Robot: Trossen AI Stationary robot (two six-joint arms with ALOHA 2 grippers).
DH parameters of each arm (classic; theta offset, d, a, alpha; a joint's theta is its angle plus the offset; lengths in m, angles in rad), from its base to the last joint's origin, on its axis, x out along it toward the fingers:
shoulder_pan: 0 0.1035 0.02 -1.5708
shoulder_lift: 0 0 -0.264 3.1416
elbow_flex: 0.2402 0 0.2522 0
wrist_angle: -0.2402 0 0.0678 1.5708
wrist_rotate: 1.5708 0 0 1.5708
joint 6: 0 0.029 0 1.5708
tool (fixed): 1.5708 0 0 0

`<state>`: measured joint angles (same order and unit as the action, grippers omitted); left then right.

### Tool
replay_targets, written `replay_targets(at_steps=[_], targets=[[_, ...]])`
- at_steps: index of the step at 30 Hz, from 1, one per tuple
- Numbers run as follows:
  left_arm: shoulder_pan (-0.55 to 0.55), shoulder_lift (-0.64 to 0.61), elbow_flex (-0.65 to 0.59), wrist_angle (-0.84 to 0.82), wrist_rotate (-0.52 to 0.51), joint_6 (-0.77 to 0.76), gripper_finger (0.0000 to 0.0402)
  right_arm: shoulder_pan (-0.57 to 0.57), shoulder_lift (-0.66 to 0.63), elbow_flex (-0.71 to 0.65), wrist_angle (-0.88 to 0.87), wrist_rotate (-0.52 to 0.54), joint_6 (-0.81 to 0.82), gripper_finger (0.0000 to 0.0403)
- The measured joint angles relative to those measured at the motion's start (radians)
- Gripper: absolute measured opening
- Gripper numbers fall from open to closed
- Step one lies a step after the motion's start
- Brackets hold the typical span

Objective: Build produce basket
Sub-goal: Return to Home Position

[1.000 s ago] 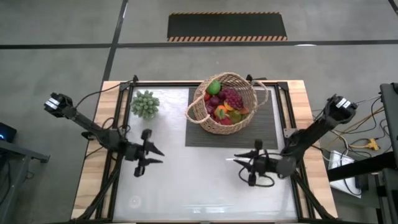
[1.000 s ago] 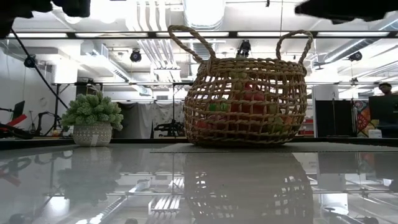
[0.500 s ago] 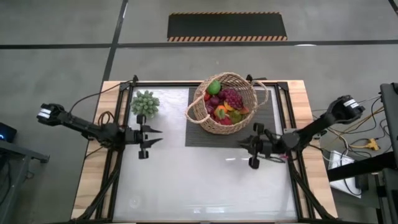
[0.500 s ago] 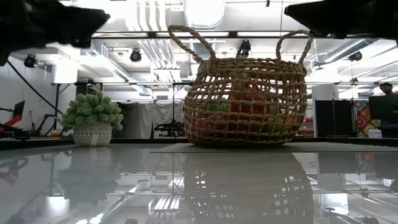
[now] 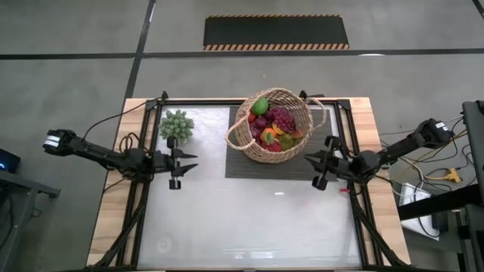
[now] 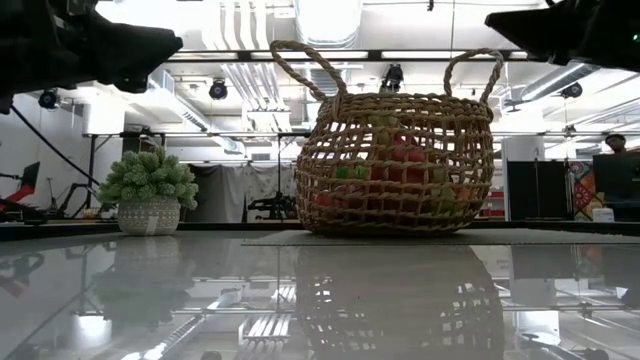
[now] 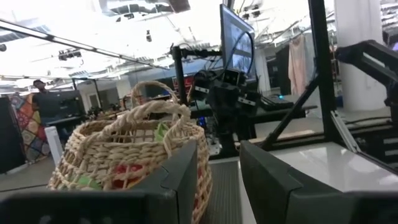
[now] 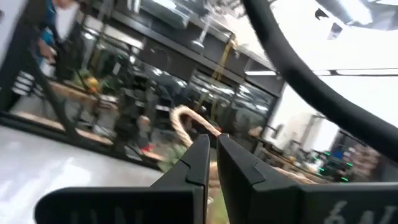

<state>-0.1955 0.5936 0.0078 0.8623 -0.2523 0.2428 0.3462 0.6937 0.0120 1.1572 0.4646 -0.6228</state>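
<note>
Here the basket (image 5: 272,125) lies nearer right tool (image 5: 314,168) than left tool (image 5: 187,163).

Basket (image 5: 240,134) and potted plant (image 5: 176,125) crowd the far edge, bare tabletop (image 5: 249,219) across the near half

basket (image 6: 395,150): centre, upright on dark mat (image 6: 560,237), both loop handles up
produce (image 6: 402,152): red and green pieces inside, seen through weave
potted plant (image 6: 150,190): left, well apart from basket
left arm (image 6: 90,45): dark shape, top left
right arm (image 6: 570,28): dark shape, top right
</note>
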Motion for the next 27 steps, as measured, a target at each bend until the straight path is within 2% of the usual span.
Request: replay_targets(at_steps=[5, 16, 23, 27], targets=[[0.000, 0.002, 0.000, -0.004, -0.003, 0.000, 0.0105, 0.000, -0.114, 0.025, -0.179, 0.088, -0.057, 0.0021], [0.000, 0.002, -0.002, -0.005, -0.048, 0.000, 0.0105, 0.000, -0.373, 0.143, -0.663, 0.111, -0.039, 0.0021], [0.000, 0.029, -0.003, -0.009, -0.132, 0.000, 0.0105, 0.000, -0.498, 0.092, -0.748, 0.093, -0.060, 0.0021], [0.000, 0.057, -0.003, -0.006, -0.132, -0.001, 0.0105, 0.000, -0.569, 0.040, -0.755, 0.014, -0.088, 0.0021]])
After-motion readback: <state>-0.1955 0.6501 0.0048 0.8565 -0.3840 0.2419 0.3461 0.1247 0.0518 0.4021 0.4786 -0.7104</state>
